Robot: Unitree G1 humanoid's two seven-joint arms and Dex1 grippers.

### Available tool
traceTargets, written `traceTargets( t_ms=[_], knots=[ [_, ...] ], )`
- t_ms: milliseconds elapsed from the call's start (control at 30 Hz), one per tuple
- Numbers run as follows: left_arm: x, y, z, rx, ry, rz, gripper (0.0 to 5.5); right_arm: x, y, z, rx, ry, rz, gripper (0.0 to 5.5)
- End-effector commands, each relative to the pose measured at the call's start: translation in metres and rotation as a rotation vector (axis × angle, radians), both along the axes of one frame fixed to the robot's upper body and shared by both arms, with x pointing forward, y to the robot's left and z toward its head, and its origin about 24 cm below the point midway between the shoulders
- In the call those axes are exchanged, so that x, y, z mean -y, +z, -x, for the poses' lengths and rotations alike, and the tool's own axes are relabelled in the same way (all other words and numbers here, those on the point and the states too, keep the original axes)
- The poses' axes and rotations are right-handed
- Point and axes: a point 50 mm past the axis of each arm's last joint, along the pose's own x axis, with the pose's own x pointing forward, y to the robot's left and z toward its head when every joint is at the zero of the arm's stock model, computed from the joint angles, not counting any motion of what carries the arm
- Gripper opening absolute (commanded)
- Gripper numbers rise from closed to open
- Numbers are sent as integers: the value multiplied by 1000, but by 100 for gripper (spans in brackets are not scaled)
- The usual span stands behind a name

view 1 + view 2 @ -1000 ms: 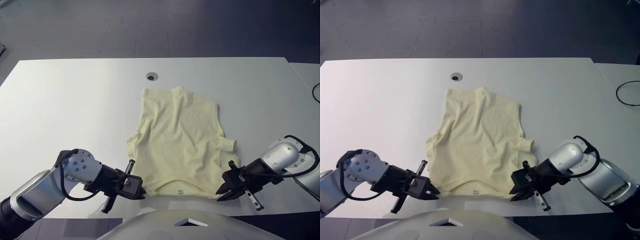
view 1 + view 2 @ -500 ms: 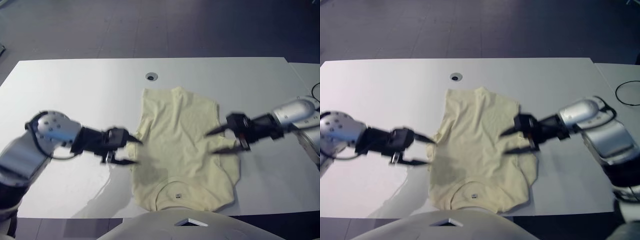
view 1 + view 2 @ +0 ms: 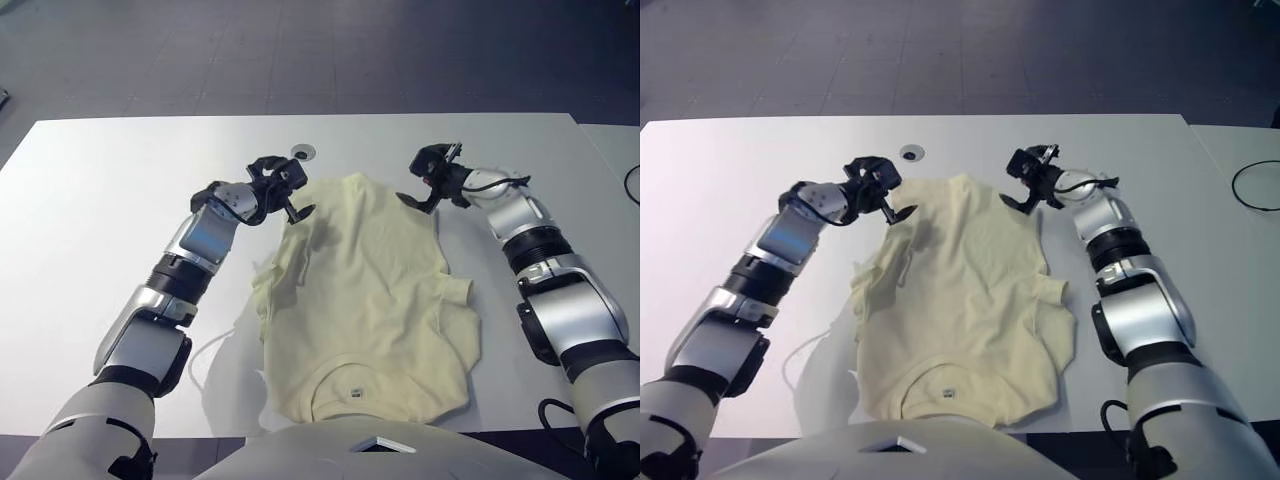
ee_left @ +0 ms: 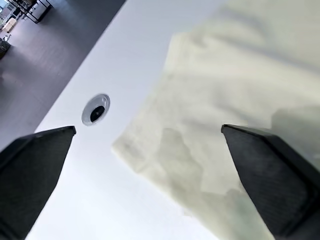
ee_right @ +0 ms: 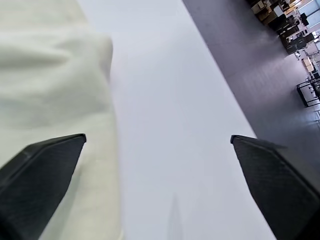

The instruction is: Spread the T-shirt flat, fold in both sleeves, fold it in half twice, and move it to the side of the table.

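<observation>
The pale yellow T-shirt point(image 3: 365, 300) lies on the white table point(image 3: 120, 200), collar toward the near edge, hem at the far end. Both sleeves are bunched against the body. My left gripper point(image 3: 285, 195) hovers at the hem's far left corner. In the left wrist view, the gripper point(image 4: 148, 129) is open, and that corner of the T-shirt point(image 4: 210, 125) lies under the gap between its fingers. At the far right hem corner my right gripper point(image 3: 427, 180) is open too. In the right wrist view, the gripper point(image 5: 158, 136) spans bare table beside the T-shirt's edge point(image 5: 55, 100).
A round cable hole point(image 3: 304, 152) sits in the table just beyond the hem, close to my left gripper. A black cable loop point(image 3: 1255, 185) lies on the adjoining surface at the far right. Bare table stretches wide on both sides of the shirt.
Both grippers let go of the shirt's near edge, opened, and swung away from me to the far hem corners. The shirt now lies slack, collar near the front edge.
</observation>
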Motion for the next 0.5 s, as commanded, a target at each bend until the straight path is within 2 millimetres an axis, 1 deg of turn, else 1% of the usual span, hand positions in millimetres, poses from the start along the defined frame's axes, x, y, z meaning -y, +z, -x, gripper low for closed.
traceTargets(
  t_ms=[33, 67, 167, 267, 367, 433, 500],
  knots=[
    [0, -26, -3, -7, -25, -131, 540, -9, 6, -7, 70, -1, -9, 539],
    [-2, -31, -2, -12, -36, -168, 540, -7, 10, -9, 104, -23, -20, 539],
    [-19, -43, 5, -38, -74, -274, 540, 8, 30, -14, 192, -74, -58, 539],
    [-34, -48, 11, -54, -120, -352, 540, 28, 42, -9, 230, -86, -75, 539],
    [-40, -50, 14, -55, -141, -371, 540, 51, 42, 1, 223, -79, -33, 539],
    [-41, -50, 15, -51, -148, -371, 540, 61, 38, 9, 192, -57, -2, 539],
    [-40, -50, 15, -45, -154, -364, 540, 66, 32, 16, 148, -24, 21, 539]
  ],
)
